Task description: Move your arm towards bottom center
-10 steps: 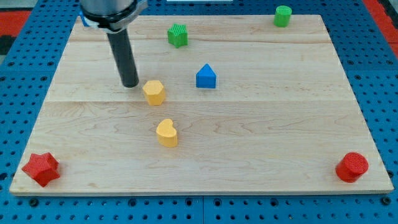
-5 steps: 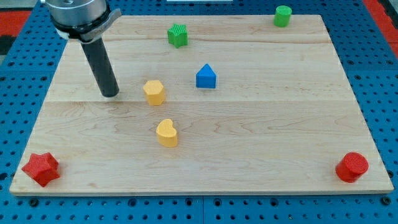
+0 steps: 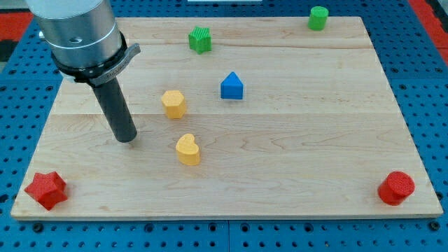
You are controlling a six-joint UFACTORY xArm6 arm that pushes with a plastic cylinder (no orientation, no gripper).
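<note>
Left of the yellow heart block point(image 3: 187, 149), the tip point(image 3: 127, 139) sits apart (bare rod, nothing to clamp); block's probably light, slidey.

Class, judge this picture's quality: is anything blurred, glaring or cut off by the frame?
Camera view: lighting is even and soft, shadows faint; the blocks, such as the blue block and yellow heart, look sharp; no strong glare on the board; the arm's top is cut off at the view's top, while my tip shows clearly.

One camera, high oblique view, facing down, whole wooden board point(image 3: 294, 140) framed
</note>
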